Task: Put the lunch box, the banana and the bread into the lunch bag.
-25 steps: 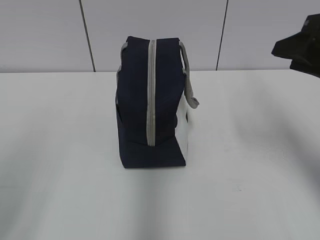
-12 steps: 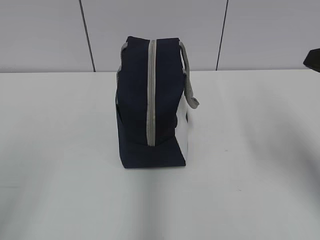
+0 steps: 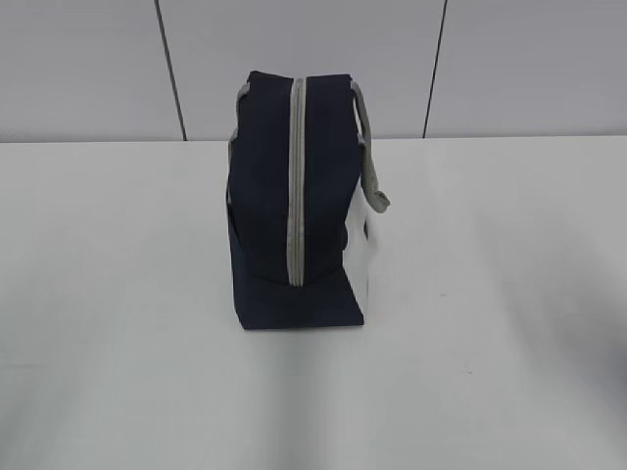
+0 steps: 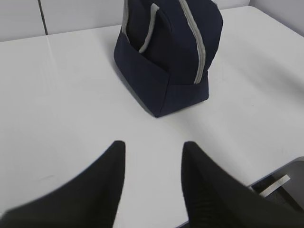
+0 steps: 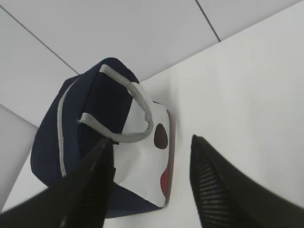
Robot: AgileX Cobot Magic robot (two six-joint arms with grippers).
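both sets of jaws stand apart with nothing between them. we see the left gripper (image 4: pixel 153 149) high over bare worktop (image 4: pixel 66 95), its two dark fingers parted, the lunch bag (image 4: pixel 166 61) well ahead of it. right gripper (image 5: pixel 151 156) is off to the right of the bag, facing its white side panel (image 5: pixel 142 166), fingers spread, gripping nothing; the left finger is clear of the bag. bag stands upright mid-worktop, navy, grey zipper (image 3: pixel 296 186) running up its end face and closed along its visible length. one grey handle (image 3: pixel 370 157) droops down the right side in the exterior view. lunch box, banana and bread: we see none on the worktop, and cannot see inside the bag. neither arm shows in the exterior view.
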